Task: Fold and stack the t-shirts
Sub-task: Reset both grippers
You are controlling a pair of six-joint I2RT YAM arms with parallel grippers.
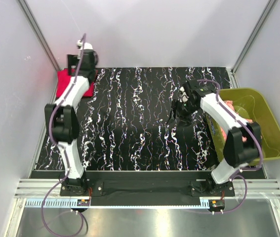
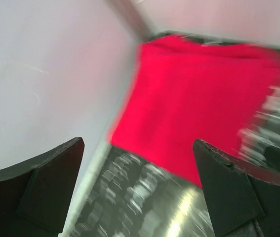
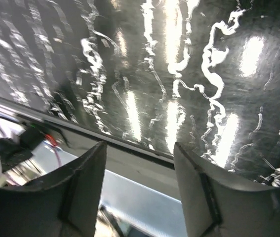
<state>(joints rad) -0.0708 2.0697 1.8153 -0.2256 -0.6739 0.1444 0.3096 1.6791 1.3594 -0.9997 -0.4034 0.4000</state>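
Observation:
A bright red t-shirt lies folded flat in the far left corner of the table. In the left wrist view the red t-shirt fills the area just beyond my fingers. My left gripper hovers over it, open wide and holding nothing. A pale pink t-shirt lies crumpled in the olive-green basket at the right, partly hidden by my right arm. My right gripper hangs open and empty above the table, right of centre, pointing toward the near edge.
The black, white-veined table top is walled in by white panels at the left, back and right. A metal rail runs along the near edge by the arm bases.

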